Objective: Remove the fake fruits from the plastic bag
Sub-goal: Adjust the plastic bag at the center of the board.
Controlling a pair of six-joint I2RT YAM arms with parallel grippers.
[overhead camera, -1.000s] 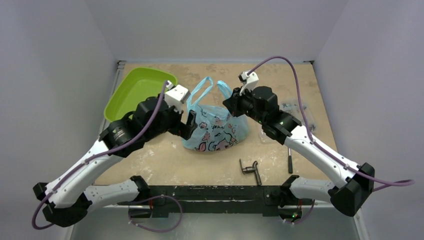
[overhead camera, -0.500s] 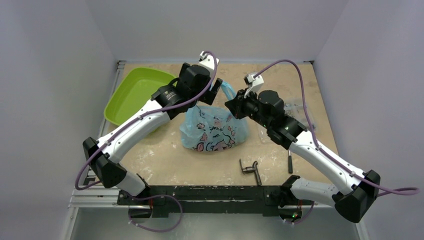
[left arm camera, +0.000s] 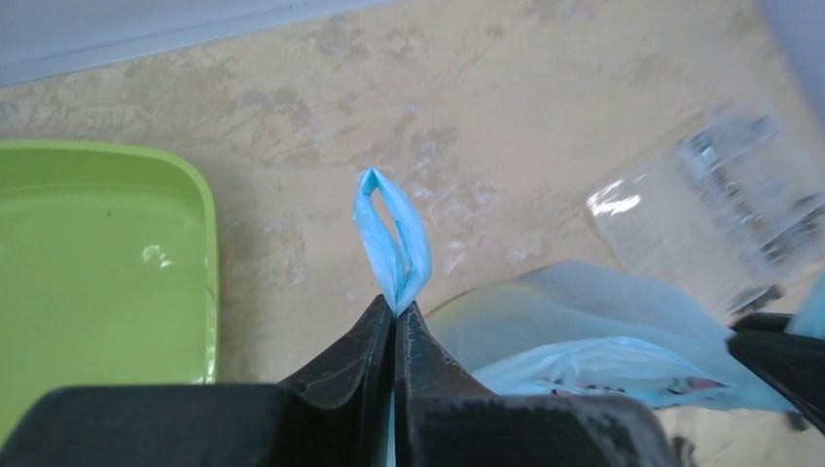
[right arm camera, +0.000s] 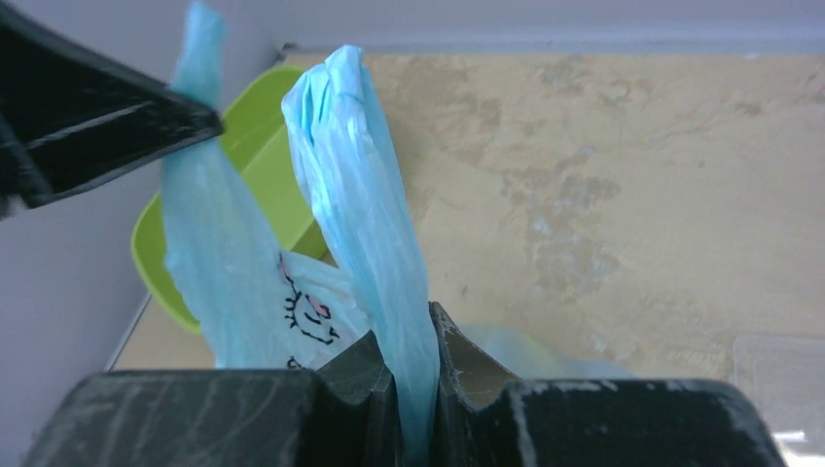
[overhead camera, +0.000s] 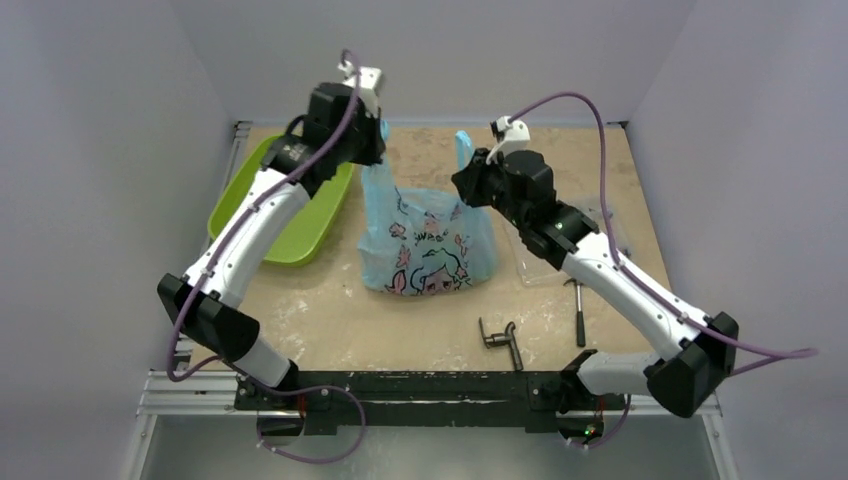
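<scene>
Now the left gripper [left arm camera: 394, 309] and right gripper [right arm camera: 413, 336] each pinch one handle of the plastic bag [overhead camera: 428, 245], whose body sits below and between them.

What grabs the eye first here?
The light-blue plastic bag stands mid-table, held up and spread by its two handles. The left tool is shut on one handle and the right tool on the other, both raised above the table. A lime-green tray lies just left of the bag.
</scene>
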